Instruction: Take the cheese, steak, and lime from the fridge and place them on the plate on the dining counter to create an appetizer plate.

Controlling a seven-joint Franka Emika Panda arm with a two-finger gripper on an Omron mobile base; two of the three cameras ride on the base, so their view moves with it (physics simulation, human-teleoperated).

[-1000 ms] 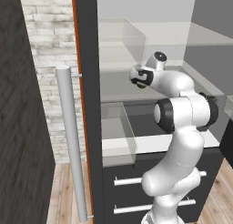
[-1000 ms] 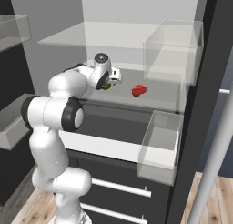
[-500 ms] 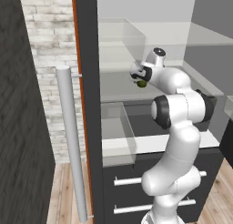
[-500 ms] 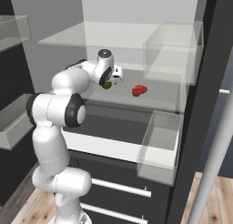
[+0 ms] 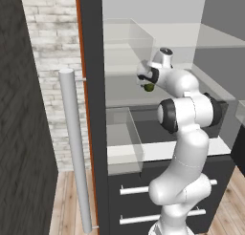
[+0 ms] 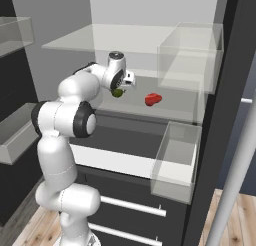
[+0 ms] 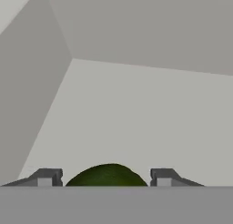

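Floor: pale wood planks [image 5: 67, 200] are seen at the base of the fridge [image 5: 91, 62], nearest the cameras.
Wall: white-grey brick [image 5: 50, 48] is seen to the left of the open fridge.
Handle: one long grey cylindrical handle [image 5: 75, 148] is seen upright on the fridge's open door.
Drawers: two silver bar handles [image 5: 143, 188] are counted on the dark lower drawers, one above the other.
Bins: one clear bin [image 6: 175, 160] is seen at the right of the interior above the drawers, and one more clear box [image 6: 192, 50] higher up.
Claw: the claw [image 7: 106, 177] is reached into the middle shelf, its two fingertips [image 7: 48, 176] set at either side of the lime [image 7: 107, 175] with small gaps visible (whether the ball is gripped cannot be told).
Lime: one dark-green ball is seen on the pale middle shelf [image 6: 130, 97], between the fingertips, left of the steak.
Steak: one red chunk [image 6: 153, 98] is seen lying on the same shelf, near the lime but apart from it.
Interior: pale grey back and side walls are seen behind the shelf.
Writing: none can be read.
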